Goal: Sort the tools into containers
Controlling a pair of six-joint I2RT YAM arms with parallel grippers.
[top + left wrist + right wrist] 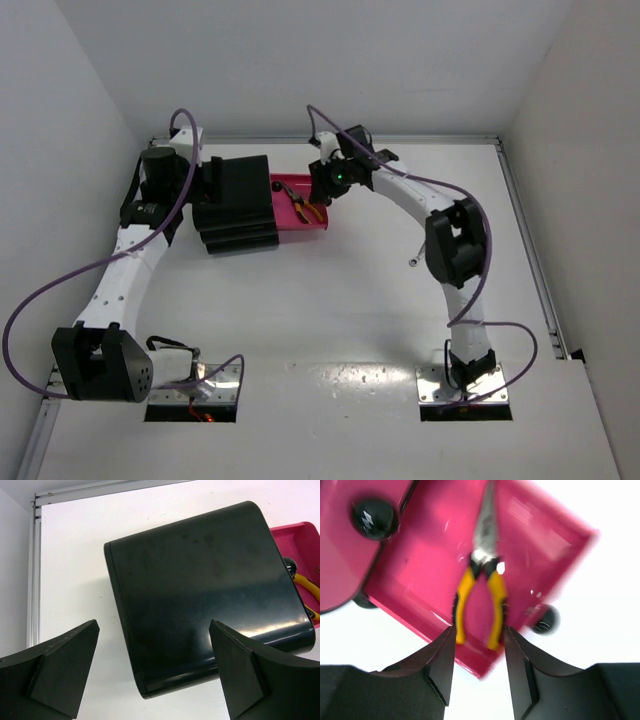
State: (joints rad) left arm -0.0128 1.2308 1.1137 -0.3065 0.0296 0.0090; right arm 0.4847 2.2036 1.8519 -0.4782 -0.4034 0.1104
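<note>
The black cabinet (238, 210) stands at the back left, with one pink drawer (305, 225) pulled out to its right. The yellow-handled pliers (311, 211) lie in that drawer. In the right wrist view the pliers (481, 592) lie on the drawer floor (435, 545). My right gripper (480, 630) is open just above the handle ends, at the drawer's front rim (322, 195). The silver wrench (413, 262) lies on the table near the right arm. My left gripper (154, 625) is open and empty above the cabinet's top (200, 580).
Round black knobs show in the right wrist view: one on the open drawer's front (542, 620) and one on a closed pink drawer (372, 517). The table is white, with walls on the left, back and right. A metal rail (34, 570) runs along the table's left edge.
</note>
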